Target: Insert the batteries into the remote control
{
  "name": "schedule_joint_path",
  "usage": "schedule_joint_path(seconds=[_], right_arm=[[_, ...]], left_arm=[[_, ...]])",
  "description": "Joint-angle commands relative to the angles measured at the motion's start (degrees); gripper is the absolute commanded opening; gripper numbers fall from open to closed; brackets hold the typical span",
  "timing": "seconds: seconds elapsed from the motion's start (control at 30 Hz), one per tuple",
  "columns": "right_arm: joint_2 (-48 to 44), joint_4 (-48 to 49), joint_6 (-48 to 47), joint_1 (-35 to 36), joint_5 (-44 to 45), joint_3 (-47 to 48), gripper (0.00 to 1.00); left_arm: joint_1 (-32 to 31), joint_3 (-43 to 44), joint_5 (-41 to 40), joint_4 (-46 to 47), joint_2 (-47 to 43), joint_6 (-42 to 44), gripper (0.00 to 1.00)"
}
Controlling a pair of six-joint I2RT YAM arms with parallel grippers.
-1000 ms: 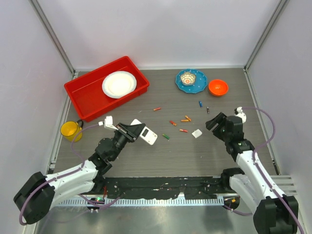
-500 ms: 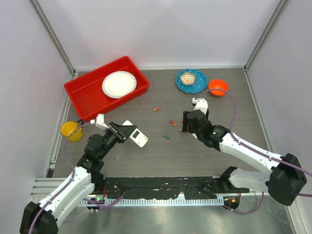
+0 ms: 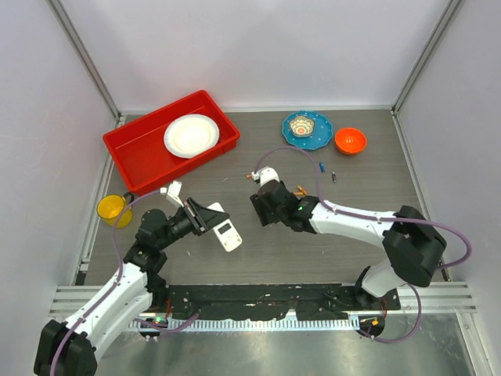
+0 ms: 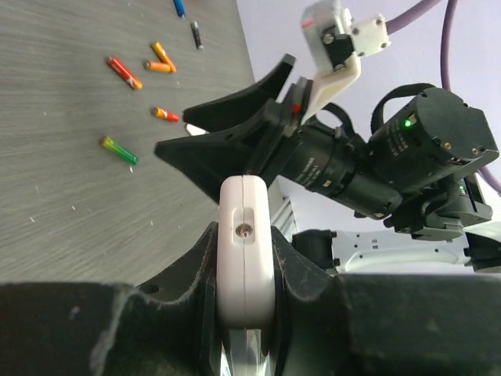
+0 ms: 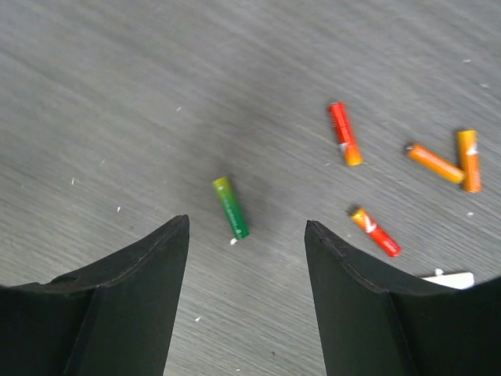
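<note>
At least seven batteries (image 4: 119,150), one remote (image 4: 246,258)

The small flat white remote control (image 3: 227,234) sat in the left gripper (image 3: 213,222), left of the thin cylindrical batteries (image 5: 344,134) scattered on the grey wood-grain bench (image 5: 117,94); one green battery (image 5: 231,207) lay under the right gripper (image 5: 246,223).

Grey wood-grain desk (image 3: 313,258) stands inside a pale enclosure: a plain white back wall (image 3: 258,47), faintly lilac side walls (image 3: 39,157), slanting aluminium posts (image 3: 84,59) at the rear corners. Brushed metal plate (image 3: 258,352) lines the near edge. The light is soft and even.
</note>
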Motion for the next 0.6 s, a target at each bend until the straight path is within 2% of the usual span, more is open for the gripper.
schedule_joint_path(seconds=[0.0, 0.1, 0.57], right_arm=[[3.55, -1.35, -3.80, 1.29, -1.42, 3.58, 0.65], [3.56, 0.22, -4.94, 1.29, -3.00, 2.88, 0.63], [7.42, 6.38, -4.77, 0.68, -6.52, -0.55, 0.55]], left_arm=[[0.79, 1.07, 8.07, 6.52, 2.16, -2.77, 0.00], [0.96, -1.22, 9.66, 11.02, 2.33, -4.53, 0.00], [1.23, -4.04, 10.01, 16.12, 1.10, -5.32, 0.00]])
